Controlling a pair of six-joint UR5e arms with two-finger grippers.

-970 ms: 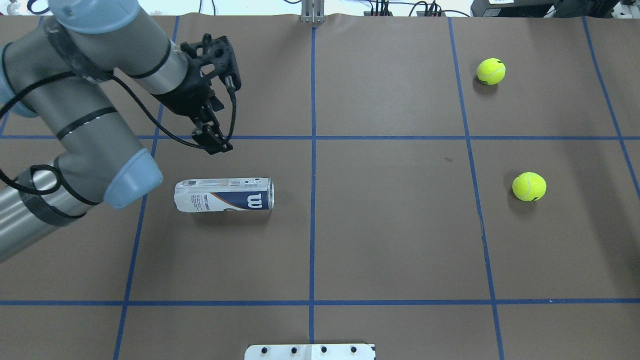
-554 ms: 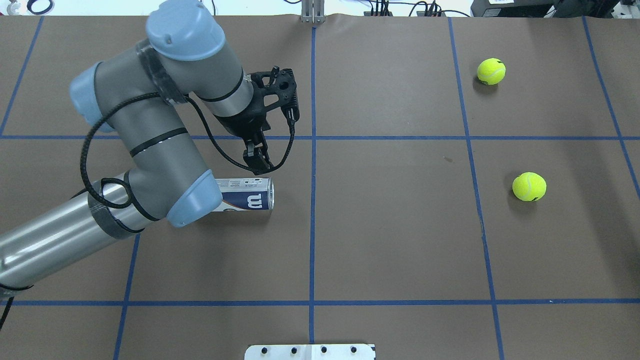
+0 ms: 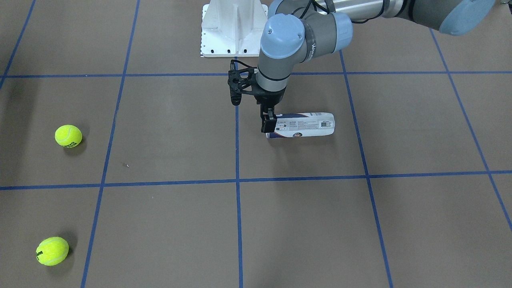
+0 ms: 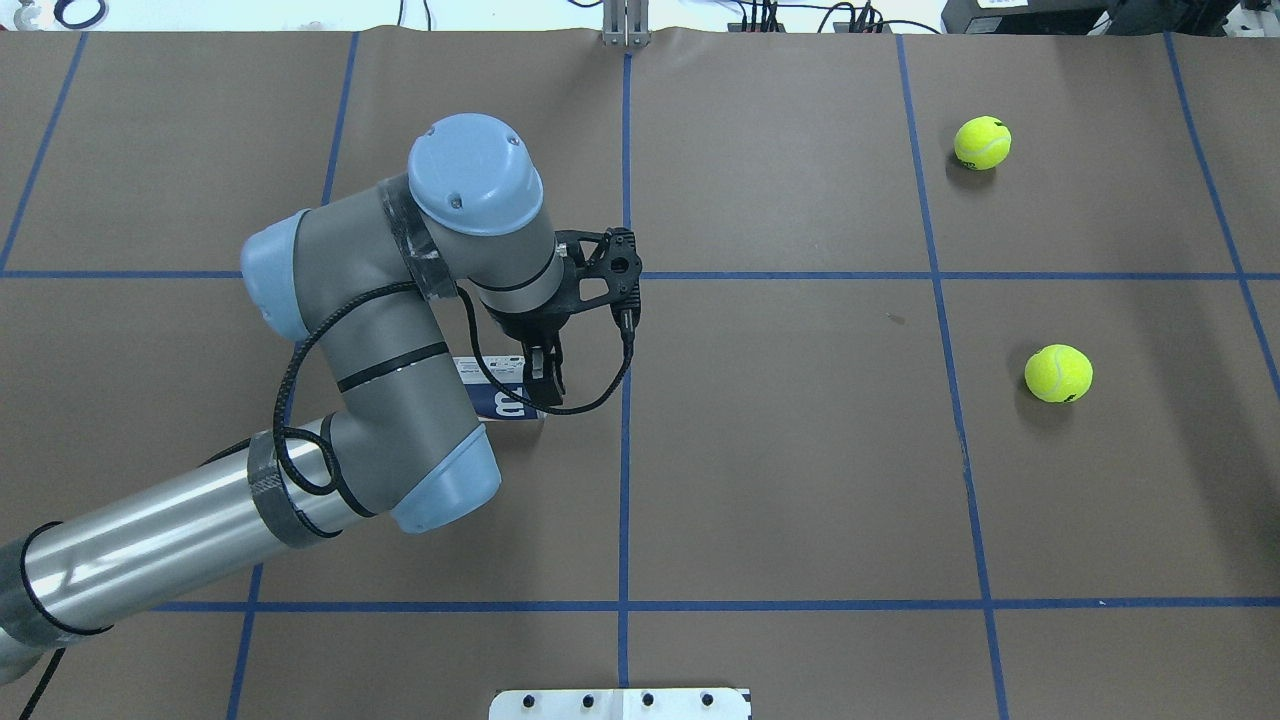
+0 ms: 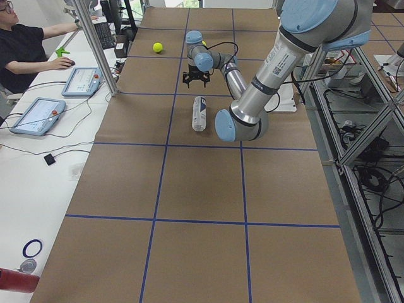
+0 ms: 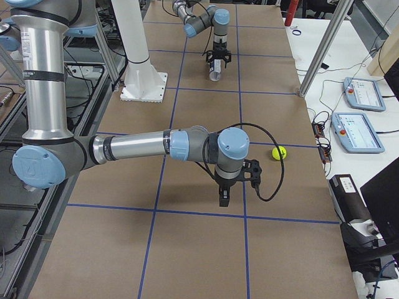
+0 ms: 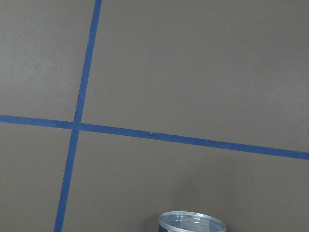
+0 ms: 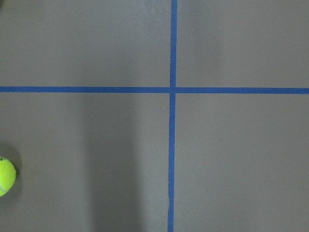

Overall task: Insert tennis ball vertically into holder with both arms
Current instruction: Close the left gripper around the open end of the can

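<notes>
Overall: a sparse scene with few objects, mostly matte surfaces plus some clear plastic and metal.
Holder (image 3: 304, 125): a clear plastic cylinder with a silver rim, wrapped in a white and navy label. It lay on its side in the robot's left half of the table, open end towards the centre line. The label hid whatever it held.
Left gripper (image 3: 268, 127): black, and pointed straight down at the holder's open end. Its fingers were wide apart with nothing between them. They did not touch the rim.
Right gripper (image 6: 223, 198): black, and pointed down over bare paper near one ball. Whether its fingers were apart or together could not be told.
Balls (image 4: 982, 142): two fuzzy yellow-green spheres on the right half, well apart from the holder. The second ball (image 4: 1058, 373) lay closer to the robot.
Table (image 4: 800, 480): covered in matte brown paper, marked into squares by blue tape.
Pedestal (image 3: 234, 28): white metal, with dark bolt heads along its edge.
</notes>
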